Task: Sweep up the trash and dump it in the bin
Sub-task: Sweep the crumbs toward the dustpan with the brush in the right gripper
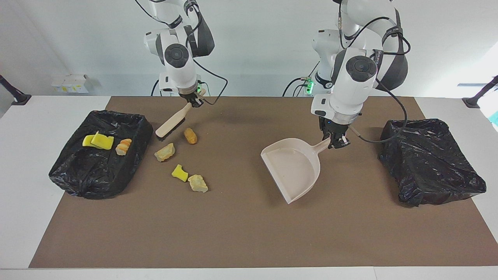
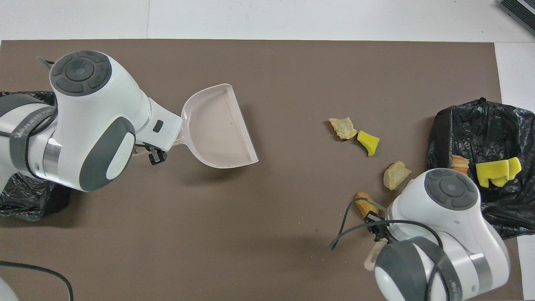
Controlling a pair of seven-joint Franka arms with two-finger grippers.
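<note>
Left tool (image 1: 336, 143) gripping dustpan (image 1: 291, 167)

Left gripper (image 1: 337, 142) raised with jaws clamped, right gripper (image 1: 193, 102) raised too, jaws clamped

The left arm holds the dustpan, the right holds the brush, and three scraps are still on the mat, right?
Not quite: four scraps lie on the mat, as the facing view shows. The left gripper does hold the dustpan, the right gripper the brush.
</note>
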